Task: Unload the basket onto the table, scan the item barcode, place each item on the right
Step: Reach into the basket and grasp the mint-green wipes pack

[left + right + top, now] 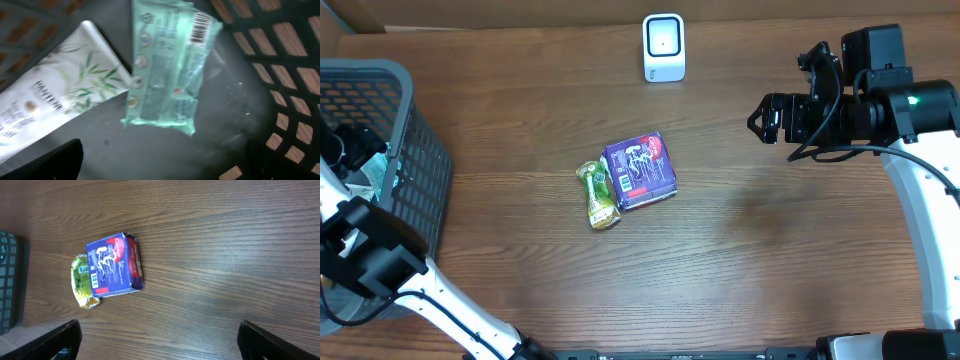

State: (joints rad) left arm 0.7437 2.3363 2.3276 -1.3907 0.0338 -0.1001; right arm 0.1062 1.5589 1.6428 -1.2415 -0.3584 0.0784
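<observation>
- The left gripper is lowered into the grey basket at the table's 9 o'clock edge. Only two dark fingertip ends are seen, at the lower corners of its wrist view. The jaws are spread wide, with nothing gripped.
- A teal packet is seen flat on the basket floor, its barcode upward near the 1 o'clock corner. The print is blurred.
- A white tube is laid just beside it at 9 o'clock, cut off by the frame.
- From overhead, both are largely hidden.
- The right gripper is held at 3 o'clock, jaws apart and empty.
- A purple box and a green pouch are found touching at the table's centre, with the scanner at 12 o'clock.
</observation>
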